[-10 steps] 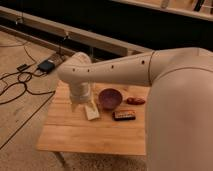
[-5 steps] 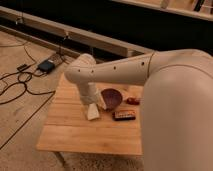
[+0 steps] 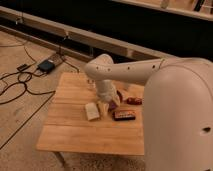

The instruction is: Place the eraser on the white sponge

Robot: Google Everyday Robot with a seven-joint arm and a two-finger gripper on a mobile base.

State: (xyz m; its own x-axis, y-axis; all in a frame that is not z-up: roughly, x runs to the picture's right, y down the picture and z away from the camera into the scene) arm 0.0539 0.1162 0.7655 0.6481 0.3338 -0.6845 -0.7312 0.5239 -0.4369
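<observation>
My arm has swung to the right since a second ago. Its elbow now sits over the back middle of the desk (image 3: 70, 135), and my hand (image 3: 104, 106) has come along with it, low over the wood between the white sponge (image 3: 91, 111) and the eraser (image 3: 124, 115). The hand is partly open. The eraser is clearly not in it.

The eraser lies flat on the desk just right of my hand, in the same spot as before, with its orange-red band facing up. Any print on that band is too small to read. The white sponge has not moved either. It rests just left of my hand, apart from the eraser.

The purple bowl (image 3: 118, 96), plainly in view a second ago, is now mostly covered by my forearm, with only a purple patch between my fingers and a dark sliver showing. The small red item (image 3: 133, 100) lies behind the eraser, near the desk's right side, unchanged.
</observation>
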